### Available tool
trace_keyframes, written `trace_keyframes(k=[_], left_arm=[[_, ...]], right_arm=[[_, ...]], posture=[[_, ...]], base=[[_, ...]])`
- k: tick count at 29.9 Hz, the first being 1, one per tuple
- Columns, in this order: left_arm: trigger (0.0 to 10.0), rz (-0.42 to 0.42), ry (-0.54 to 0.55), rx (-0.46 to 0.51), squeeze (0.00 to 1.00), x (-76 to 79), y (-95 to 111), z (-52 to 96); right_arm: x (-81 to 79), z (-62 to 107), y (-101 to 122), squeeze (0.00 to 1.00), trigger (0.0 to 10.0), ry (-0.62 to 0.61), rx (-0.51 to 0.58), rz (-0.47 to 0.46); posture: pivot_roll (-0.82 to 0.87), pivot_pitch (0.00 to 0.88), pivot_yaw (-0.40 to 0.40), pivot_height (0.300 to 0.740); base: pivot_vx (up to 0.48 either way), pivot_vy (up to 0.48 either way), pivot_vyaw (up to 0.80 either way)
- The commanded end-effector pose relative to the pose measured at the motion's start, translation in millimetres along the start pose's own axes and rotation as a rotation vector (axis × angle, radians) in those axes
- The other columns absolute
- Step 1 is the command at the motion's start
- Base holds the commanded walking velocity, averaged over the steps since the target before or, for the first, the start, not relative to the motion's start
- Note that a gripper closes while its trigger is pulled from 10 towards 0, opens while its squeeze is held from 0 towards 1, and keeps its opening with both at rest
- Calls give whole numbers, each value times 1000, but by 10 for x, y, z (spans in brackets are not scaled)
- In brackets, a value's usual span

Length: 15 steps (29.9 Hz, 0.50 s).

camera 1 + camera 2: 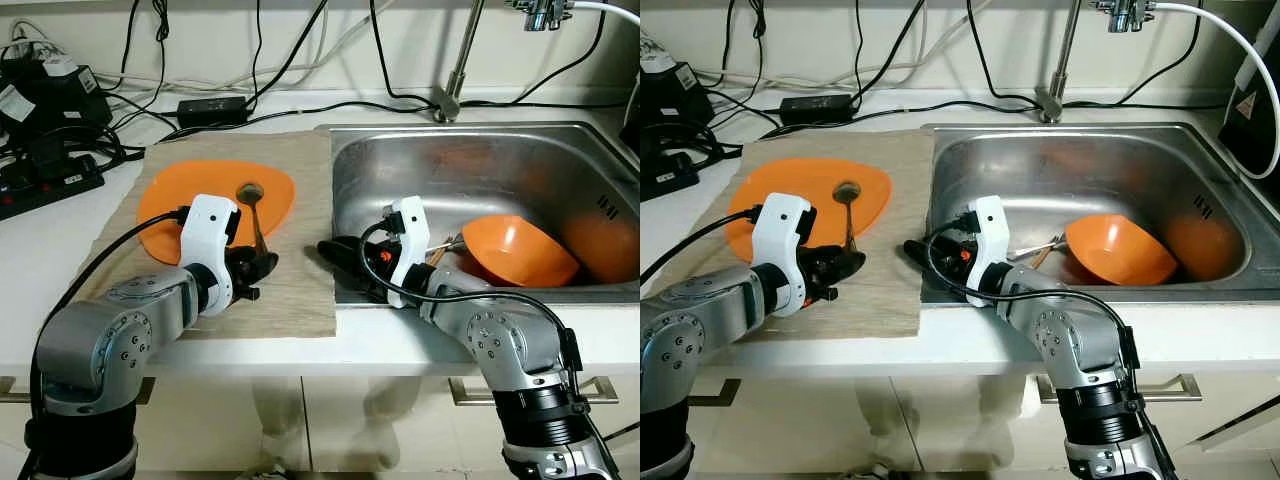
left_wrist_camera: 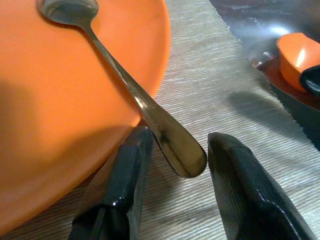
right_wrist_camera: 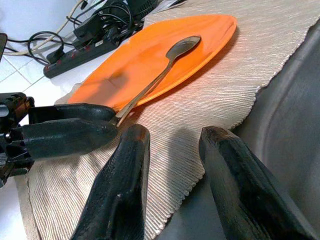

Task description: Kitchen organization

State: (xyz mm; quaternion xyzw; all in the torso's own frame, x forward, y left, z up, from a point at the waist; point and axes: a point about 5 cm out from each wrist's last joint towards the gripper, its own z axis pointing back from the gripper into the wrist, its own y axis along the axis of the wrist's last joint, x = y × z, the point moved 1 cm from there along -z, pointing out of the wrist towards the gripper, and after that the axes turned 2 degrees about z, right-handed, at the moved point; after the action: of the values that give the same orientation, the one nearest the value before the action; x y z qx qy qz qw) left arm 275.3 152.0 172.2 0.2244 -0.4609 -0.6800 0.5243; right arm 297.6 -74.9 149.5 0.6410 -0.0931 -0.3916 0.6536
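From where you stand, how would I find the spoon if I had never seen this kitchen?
Start at the steel sink and look to its left, where a beige mat lies on the white counter. On the mat is a flat orange plate. The spoon is the thin metal thing with its bowl on the plate and its handle poking off the edge, between the open fingers of the left hand.
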Motion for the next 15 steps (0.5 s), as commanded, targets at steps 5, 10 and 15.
trace_keyframes(k=[5,10,15], left_arm=[[10000,-38,5,41,1000,37,89,22],[10000,-36,-3,44,1000,49,100,15],[10000,-31,-11,44,0,55,108,1]], right_arm=[[-15,-34,45,0,10000,15,9,16],[-16,-33,46,0,10000,14,11,16],[-13,-33,47,0,10000,12,12,17]], posture=[[17,0,47,740],[15,0,49,740],[13,0,51,740]], base=[[0,0,0],[0,0,0],[0,0,0]])
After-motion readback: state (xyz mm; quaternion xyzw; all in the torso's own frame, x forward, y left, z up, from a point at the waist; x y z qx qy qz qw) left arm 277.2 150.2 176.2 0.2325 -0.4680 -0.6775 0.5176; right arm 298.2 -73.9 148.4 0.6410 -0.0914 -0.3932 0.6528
